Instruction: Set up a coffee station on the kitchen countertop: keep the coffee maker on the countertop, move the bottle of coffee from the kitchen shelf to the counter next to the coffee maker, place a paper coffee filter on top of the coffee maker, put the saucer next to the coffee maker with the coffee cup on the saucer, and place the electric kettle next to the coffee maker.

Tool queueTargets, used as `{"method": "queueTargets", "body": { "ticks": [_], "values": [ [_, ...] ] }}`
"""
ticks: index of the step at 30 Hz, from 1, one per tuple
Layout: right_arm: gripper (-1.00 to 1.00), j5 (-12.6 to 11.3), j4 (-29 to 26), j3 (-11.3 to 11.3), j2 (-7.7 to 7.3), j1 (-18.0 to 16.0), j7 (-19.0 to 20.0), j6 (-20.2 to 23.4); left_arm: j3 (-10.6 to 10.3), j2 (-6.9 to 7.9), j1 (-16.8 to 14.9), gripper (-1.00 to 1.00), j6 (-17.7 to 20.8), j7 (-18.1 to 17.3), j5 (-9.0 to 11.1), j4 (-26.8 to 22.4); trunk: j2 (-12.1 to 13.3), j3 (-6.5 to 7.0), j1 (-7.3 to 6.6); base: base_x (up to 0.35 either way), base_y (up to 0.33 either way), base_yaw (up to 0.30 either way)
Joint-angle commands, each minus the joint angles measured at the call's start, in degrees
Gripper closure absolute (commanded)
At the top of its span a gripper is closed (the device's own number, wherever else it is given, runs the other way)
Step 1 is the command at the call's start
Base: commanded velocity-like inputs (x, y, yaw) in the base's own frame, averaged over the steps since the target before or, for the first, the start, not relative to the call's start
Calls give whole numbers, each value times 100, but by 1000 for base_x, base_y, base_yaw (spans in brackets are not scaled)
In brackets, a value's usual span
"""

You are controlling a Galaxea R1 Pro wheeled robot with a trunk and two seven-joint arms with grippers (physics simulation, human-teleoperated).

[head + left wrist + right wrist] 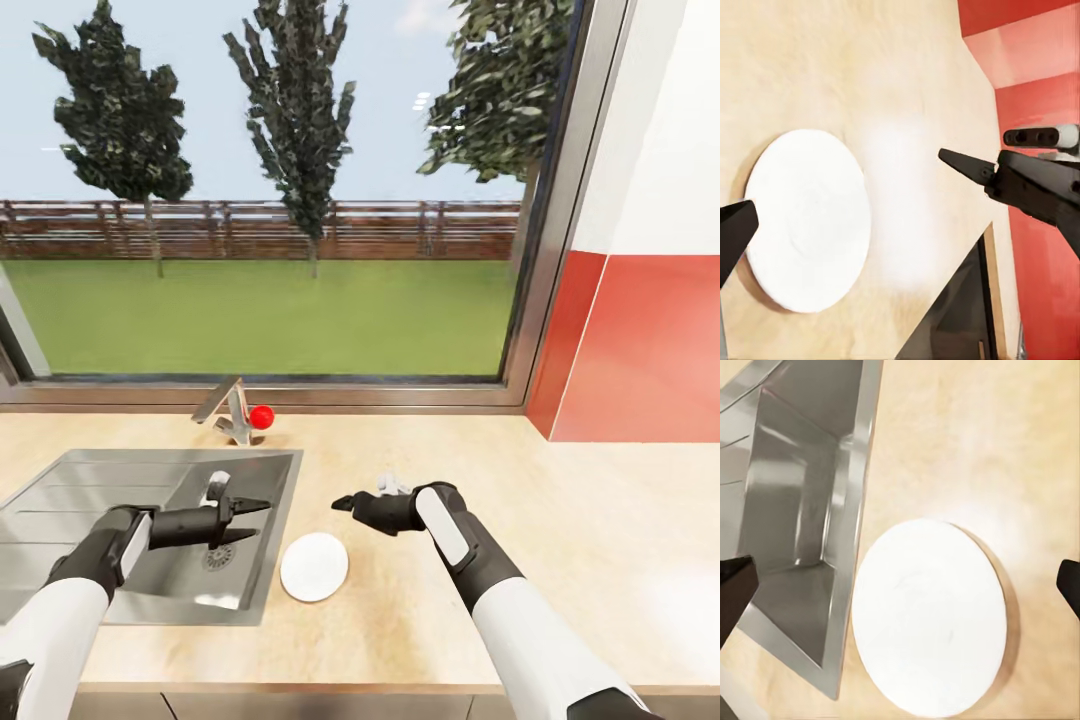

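Note:
The white saucer point(314, 567) lies flat on the light wood countertop point(560, 520), just right of the sink's front corner. It is also seen from close by as a plain disc point(806, 221) point(930, 615). My right gripper point(345, 501) hovers a little above and behind the saucer, open wide, with a fingertip point(735, 585) at each side of its wrist view and nothing held. My left gripper point(250, 520) is open over the sink and points right toward the saucer. The coffee cup, bottle of coffee, coffee maker, kettle and filter are out of view.
The inset steel sink point(120, 490) takes up the left of the counter, with a faucet point(232, 408) and its red knob point(261, 417) behind it. A large window runs along the back. A red and white wall point(650, 340) closes the right end. The counter's front edge point(400, 688) lies near.

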Motion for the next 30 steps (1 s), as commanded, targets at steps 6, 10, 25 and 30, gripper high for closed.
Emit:
{"method": "queueTargets", "body": {
  "ticks": [6, 10, 25, 30],
  "values": [
    [-100, -1, 23, 4, 0, -7, -9, 18, -40, -225, 188, -100, 56, -166, -41, 40, -14, -14, 4, 0, 0, -3],
    [-100, -1, 23, 8, 0, -6, -9, 22, -48, -240, 209, -100, 50, -228, -43, 52, -14, -14, 4, 0, 0, -93],
    [-100, 8, 142, 9, 0, -5, -2, 16, -157, -401, 477, -100, 36, -246, -57, 76, -14, -14, 4, 0, 0, -57],
    [-100, 1, 263, 16, 0, -6, 4, 15, -162, -415, 513, -100, 34, -246, -64, 75, -14, -14, 4, 0, 0, 0]
  ]
}}
